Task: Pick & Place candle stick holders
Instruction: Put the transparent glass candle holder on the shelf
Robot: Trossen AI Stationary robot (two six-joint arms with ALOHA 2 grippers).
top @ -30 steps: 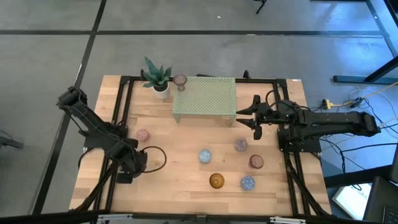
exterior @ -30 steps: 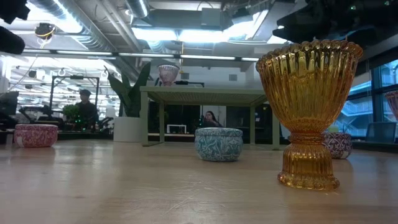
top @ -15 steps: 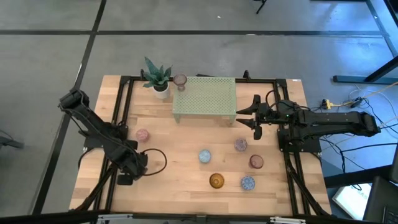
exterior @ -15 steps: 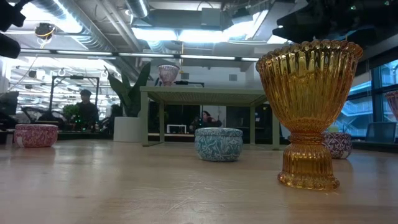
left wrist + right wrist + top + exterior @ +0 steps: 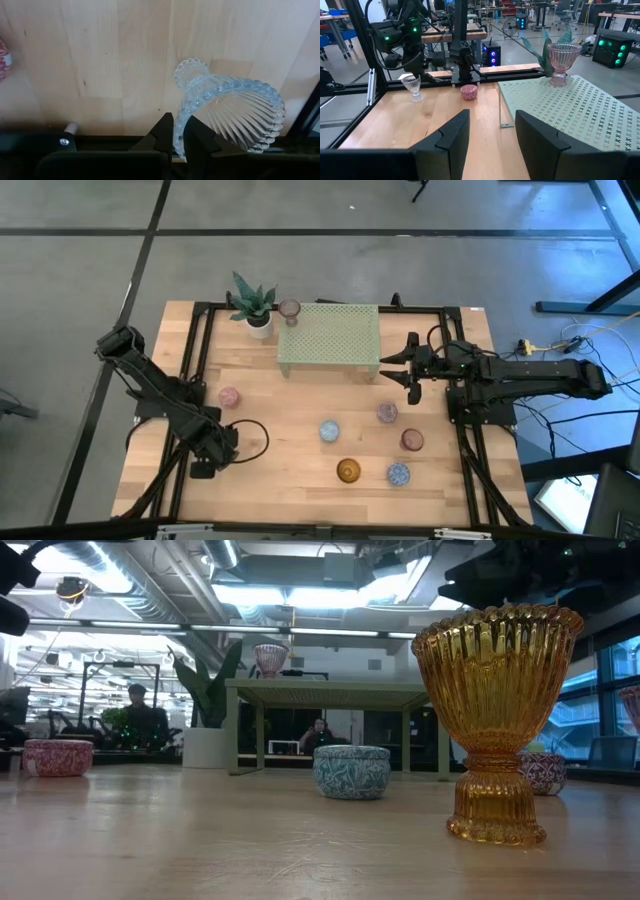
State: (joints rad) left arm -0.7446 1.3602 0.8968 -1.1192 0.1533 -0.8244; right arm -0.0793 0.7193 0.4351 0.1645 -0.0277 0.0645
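Note:
My left gripper (image 5: pixel 228 444) is at the table's near left, shut on a clear ribbed glass cup (image 5: pixel 227 112) with a beaded rim and a foot; it also shows in the right wrist view (image 5: pixel 413 85). My right gripper (image 5: pixel 392 367) is open and empty beside the right end of the pale green stand (image 5: pixel 330 338). A pinkish cup (image 5: pixel 289 309) stands on its foot on the stand's far left corner. On the table stand a pink tin (image 5: pixel 229 396), a blue mosaic tin (image 5: pixel 329 430), an amber goblet (image 5: pixel 348 471) and three more tins and cups (image 5: pixel 398 474). My left gripper pinches the clear cup's beaded rim (image 5: pixel 178 131), one finger (image 5: pixel 162 134) outside the bowl and one (image 5: pixel 199 137) inside. The fingers come from above, pointing down. The cup sits about upright with its foot (image 5: pixel 191 73) downward; whether the foot touches the table I cannot tell.
A small potted plant (image 5: pixel 252 305) stands at the far left beside the stand. A black frame (image 5: pixel 196 360) runs along the table's sides. Bare wood lies between the pink tin and the blue mosaic tin. People sit in the room behind the table (image 5: pixel 137 710).
My left gripper has closed on the clear cup. The cup stays upright in the hold.

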